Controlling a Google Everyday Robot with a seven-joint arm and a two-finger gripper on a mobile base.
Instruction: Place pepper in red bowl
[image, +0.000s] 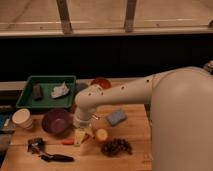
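The pepper (67, 142) lies on the wooden table in front of the purple bowl; its red-orange left end and a dark red part further right show, the middle is hidden behind the gripper's finger. The red bowl (101, 82) stands at the back of the table, right of the green tray, half hidden behind the arm. My gripper (81, 129) hangs at the end of the white arm, low over the table just right of the purple bowl, above the pepper.
The purple bowl (55, 121) sits left of the gripper. An apple (101, 135), a blue sponge (116, 117) and a bunch of dark grapes lie close by. The green tray (31, 102), a white cup (22, 119) and a black tool (55, 157) are to the left.
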